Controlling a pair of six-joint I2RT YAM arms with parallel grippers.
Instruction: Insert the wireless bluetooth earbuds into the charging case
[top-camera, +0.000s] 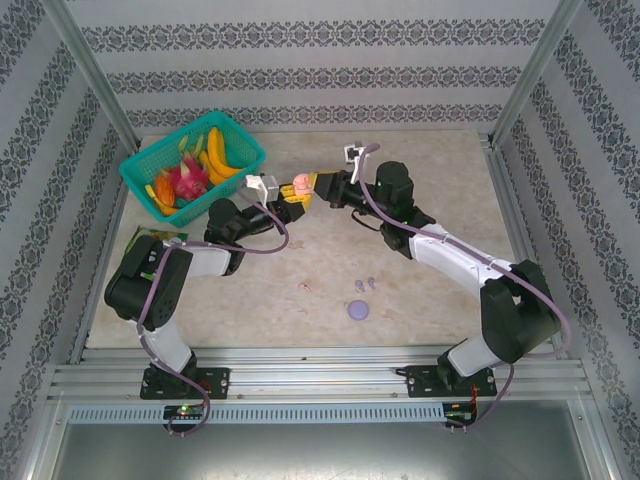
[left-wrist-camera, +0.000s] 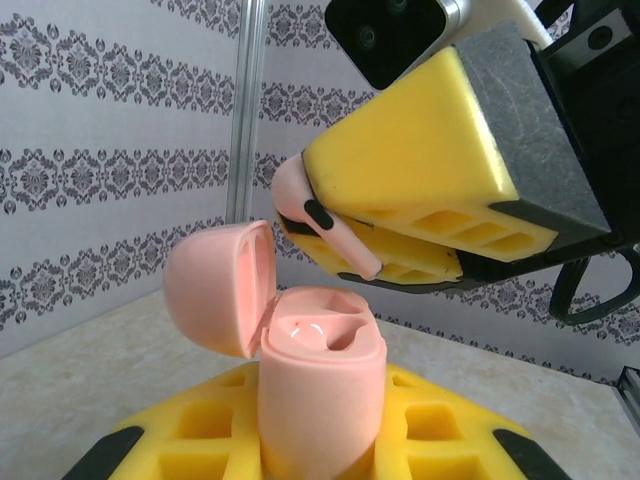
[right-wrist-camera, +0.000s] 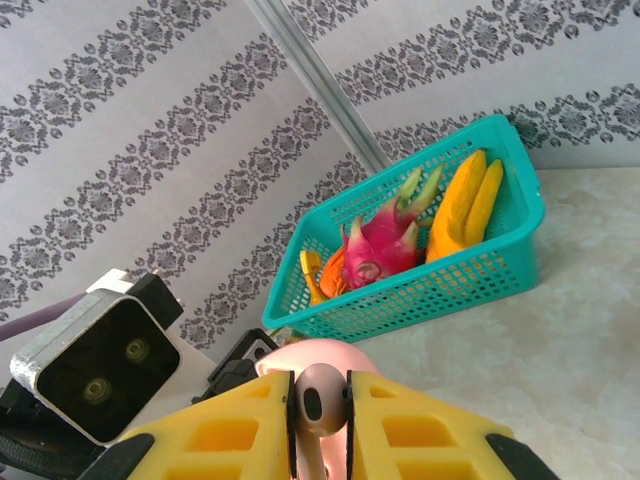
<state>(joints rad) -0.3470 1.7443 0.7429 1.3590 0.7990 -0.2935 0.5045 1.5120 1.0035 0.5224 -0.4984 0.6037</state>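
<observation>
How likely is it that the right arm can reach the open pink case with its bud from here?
Probably yes. The right gripper holds the bud just above the case, which the left gripper holds upright. The lid is swung aside, and nothing lies between.

I count two cases, one pink case (left-wrist-camera: 320, 370) and one lilac case (top-camera: 358, 310); one pink bud (left-wrist-camera: 335, 235); two lilac buds (top-camera: 366, 285); one basket (right-wrist-camera: 430, 295); one pink speck (top-camera: 305, 286) on the tabletop (top-camera: 460, 180), too small to name.
</observation>
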